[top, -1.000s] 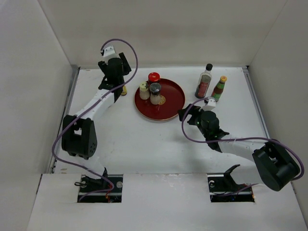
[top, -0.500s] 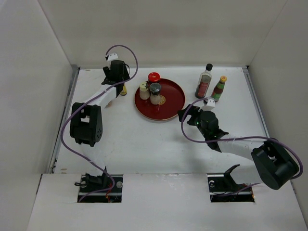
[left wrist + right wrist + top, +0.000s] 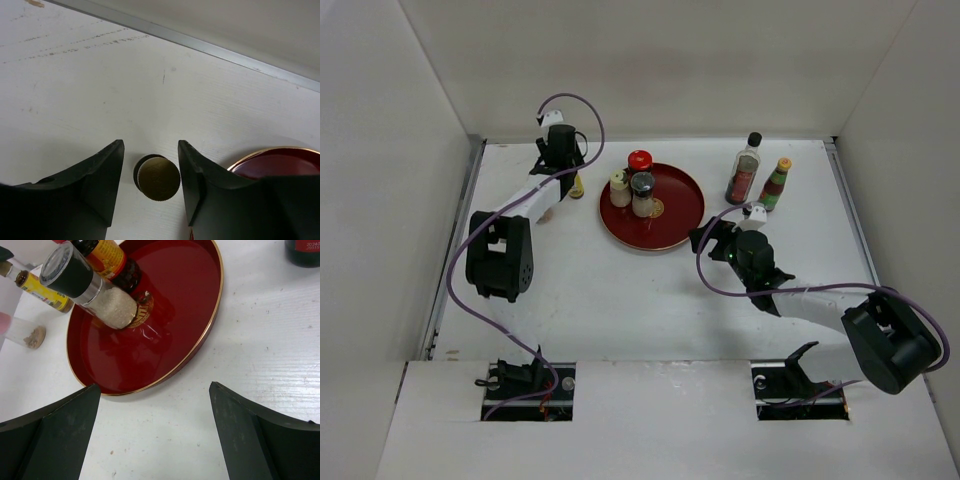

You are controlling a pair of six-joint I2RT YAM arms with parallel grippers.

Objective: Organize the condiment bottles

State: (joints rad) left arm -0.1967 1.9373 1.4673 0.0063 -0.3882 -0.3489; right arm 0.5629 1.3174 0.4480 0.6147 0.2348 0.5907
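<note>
A small yellow-capped bottle (image 3: 577,187) stands on the table just left of the dark-red plate (image 3: 675,222). My left gripper (image 3: 151,167) is open, with its fingers on either side of the yellow cap (image 3: 158,178) and not closed on it. On the plate stand a red-capped bottle (image 3: 639,160), a pale-capped shaker (image 3: 619,187) and a grey-capped shaker (image 3: 642,190). A tall clear black-capped bottle (image 3: 745,170) and a green bottle (image 3: 776,185) stand to the right of the plate. My right gripper (image 3: 153,387) is open and empty over bare table by the plate's near rim (image 3: 165,375).
The back wall's metal edge strip (image 3: 200,45) runs close behind the yellow-capped bottle. The left arm (image 3: 500,250) stretches along the table's left side. The right wrist view shows the grey-capped shaker (image 3: 85,280) and a dark bottle base (image 3: 302,252).
My left arm has reached forward and swung its gripper down over the yellow-capped bottle. The right arm and the bottles have not moved.
</note>
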